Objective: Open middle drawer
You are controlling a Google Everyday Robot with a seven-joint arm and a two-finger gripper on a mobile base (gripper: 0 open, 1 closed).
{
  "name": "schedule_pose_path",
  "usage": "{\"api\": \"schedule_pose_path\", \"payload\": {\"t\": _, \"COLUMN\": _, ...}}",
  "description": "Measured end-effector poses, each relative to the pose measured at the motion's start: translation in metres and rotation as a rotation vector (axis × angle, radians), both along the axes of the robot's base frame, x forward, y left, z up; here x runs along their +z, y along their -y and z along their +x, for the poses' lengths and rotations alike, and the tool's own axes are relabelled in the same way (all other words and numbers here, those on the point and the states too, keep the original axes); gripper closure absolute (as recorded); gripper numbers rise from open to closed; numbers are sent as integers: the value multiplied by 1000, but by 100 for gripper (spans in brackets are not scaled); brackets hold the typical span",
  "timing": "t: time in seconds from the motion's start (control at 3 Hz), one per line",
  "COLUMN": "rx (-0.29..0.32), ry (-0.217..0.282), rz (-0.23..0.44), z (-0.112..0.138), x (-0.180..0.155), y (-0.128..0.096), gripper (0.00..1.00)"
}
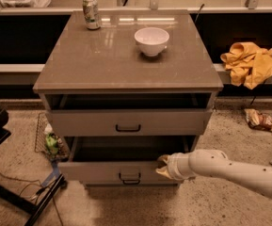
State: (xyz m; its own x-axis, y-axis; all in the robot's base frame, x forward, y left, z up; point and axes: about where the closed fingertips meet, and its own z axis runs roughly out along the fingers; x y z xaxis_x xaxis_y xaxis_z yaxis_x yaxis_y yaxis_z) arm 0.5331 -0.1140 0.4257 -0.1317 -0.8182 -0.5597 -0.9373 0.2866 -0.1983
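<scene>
Grey-beige cabinet (107, 65) fills the middle of the view, and its top serves as a table. The gripper (162, 166) sits low at its front, right of centre.

Level with the gripper and running off to its left is the middle drawer (93, 172). It is pulled well out, with a dark gap open behind its low front panel. The gripper is at the right part of that panel's top rim. I cannot tell whether it is clamped on the rim or only resting against it.

Just above the gripper, the taller top drawer (88, 122) is ajar by a narrow slot. The white arm (234, 171) reaches in from the gripper's right, low over the floor (206, 206). Only a thin strip of the lowest drawer can be seen below.

Far above and to the right, a yellow cloth (251, 62) hangs on a ledge. On the table well above the gripper stand a white bowl (151, 40) and, further left, a can (91, 13). The drawer's black handle (130, 177) is just left of the gripper and untouched.

The drawer looks largely open, so the risks lie in any further pull:
- An off-centre contact could skew the drawer and bind it on its runners.
- A weak hold on the thin rim could slip off.
- Rising from here would knock the top drawer's underside.
- A hard tug might shake the cabinet and shift the bowl or can.
</scene>
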Motion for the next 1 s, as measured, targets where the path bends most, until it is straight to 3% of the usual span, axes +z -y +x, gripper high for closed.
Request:
{"api": "schedule_pose_path", "payload": {"t": 0.67, "rx": 1, "ry": -1, "rz": 1, "z": 0, "x": 5, "y": 0, "gripper": 98}}
{"api": "schedule_pose_path", "payload": {"t": 1.0, "rx": 2, "ry": -2, "rz": 1, "z": -1, "x": 4, "y": -1, "gripper": 74}}
